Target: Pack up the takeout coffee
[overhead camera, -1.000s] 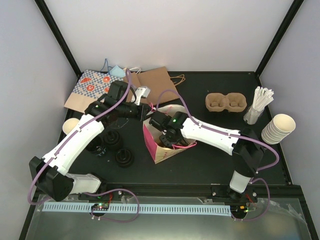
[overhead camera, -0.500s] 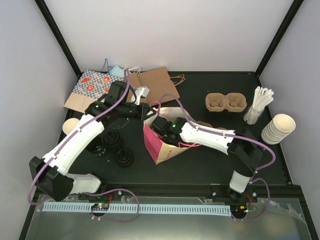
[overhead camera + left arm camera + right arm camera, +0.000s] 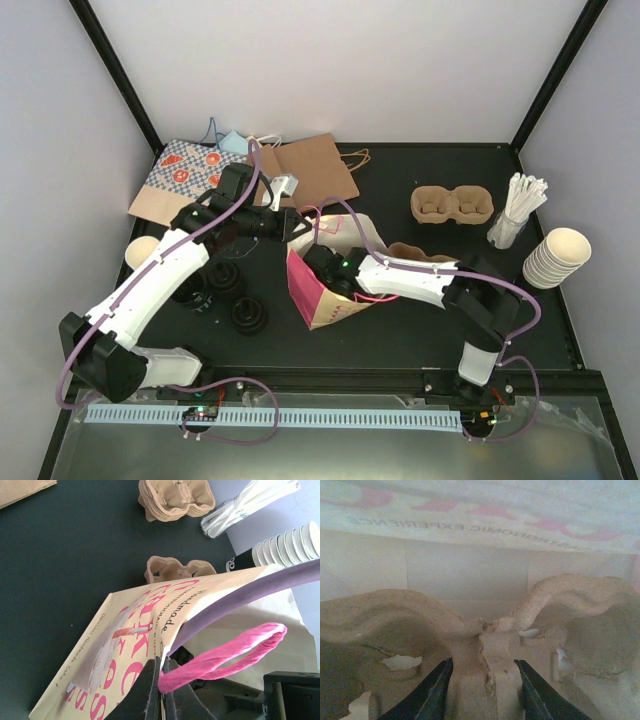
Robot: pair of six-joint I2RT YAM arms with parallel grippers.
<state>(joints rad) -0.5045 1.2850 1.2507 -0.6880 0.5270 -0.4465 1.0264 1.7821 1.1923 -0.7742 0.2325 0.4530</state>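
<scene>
Cardboard cup carrier [image 3: 485,645] sits between the right gripper's [image 3: 482,680] parted jaws.

White arms [image 3: 150,285], purple cables, black fingers [image 3: 432,692]

Your gift bag [image 3: 322,290] sits mid-table with a cup carrier [image 3: 485,645] inside, lidded cups [image 3: 225,290] to its left, spare carriers [image 3: 452,205] toward the far right corner.
</scene>
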